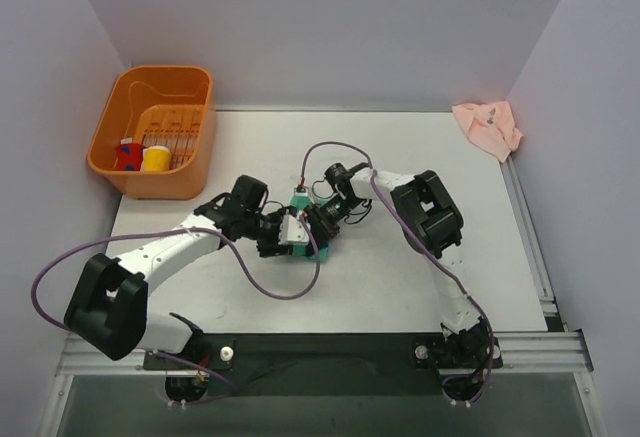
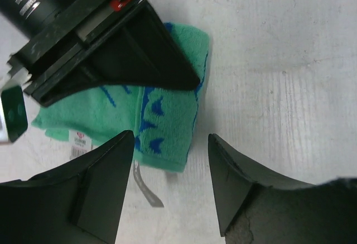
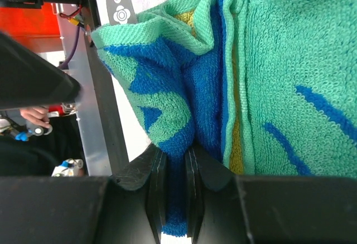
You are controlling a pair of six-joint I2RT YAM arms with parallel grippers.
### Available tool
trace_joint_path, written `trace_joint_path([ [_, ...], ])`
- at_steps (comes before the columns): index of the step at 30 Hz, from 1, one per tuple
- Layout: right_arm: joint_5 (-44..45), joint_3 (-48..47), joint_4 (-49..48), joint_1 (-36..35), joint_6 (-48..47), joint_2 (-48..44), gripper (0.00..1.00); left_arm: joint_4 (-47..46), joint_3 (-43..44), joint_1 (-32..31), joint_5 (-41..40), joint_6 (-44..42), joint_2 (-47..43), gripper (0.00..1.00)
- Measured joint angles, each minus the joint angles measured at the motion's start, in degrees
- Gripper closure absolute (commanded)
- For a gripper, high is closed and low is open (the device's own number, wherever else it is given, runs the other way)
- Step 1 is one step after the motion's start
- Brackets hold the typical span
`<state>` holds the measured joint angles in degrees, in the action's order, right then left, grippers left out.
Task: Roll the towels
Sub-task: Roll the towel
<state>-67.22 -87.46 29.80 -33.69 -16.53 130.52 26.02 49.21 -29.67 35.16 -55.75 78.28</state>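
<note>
The green and blue towel [image 1: 305, 200] lies partly folded at the table's middle, mostly hidden under both grippers. My right gripper [image 3: 175, 163] is shut on a blue fold of this towel [image 3: 279, 76] and shows from above [image 1: 322, 219] at the towel's right side. My left gripper [image 2: 170, 138] is open, and the towel's folded end [image 2: 167, 110] lies below its fingertips on the table. It meets the towel from the left in the top view [image 1: 293, 234]. The pale pink towel [image 1: 488, 127] lies crumpled at the far right corner, away from both grippers.
An orange basket [image 1: 200, 147] stands at the far left and holds a red item [image 1: 128, 155] and a yellow one [image 1: 155, 158]. Grey walls close in the table on the left, back and right. A metal rail [image 1: 530, 227] runs along the right edge.
</note>
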Motion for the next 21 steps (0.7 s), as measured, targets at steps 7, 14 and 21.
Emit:
trace_joint_path([
  [7, -1.27, -0.17, 0.28, 0.39, 0.33, 0.59, 1.00, -8.13, -4.66, -5.77, -4.46, -7.41, 2.56, 0.34],
  [14, -1.22, -0.17, 0.31, 0.72, 0.44, 0.59, 1.00, -12.09, -5.01, -7.56, -9.29, -10.49, 9.38, 0.59],
  [21, -0.61, -0.33, 0.50, 1.03, 1.90, 0.50, 0.82, -11.10, -3.43, -7.80, -9.70, -10.21, 10.51, 0.91],
])
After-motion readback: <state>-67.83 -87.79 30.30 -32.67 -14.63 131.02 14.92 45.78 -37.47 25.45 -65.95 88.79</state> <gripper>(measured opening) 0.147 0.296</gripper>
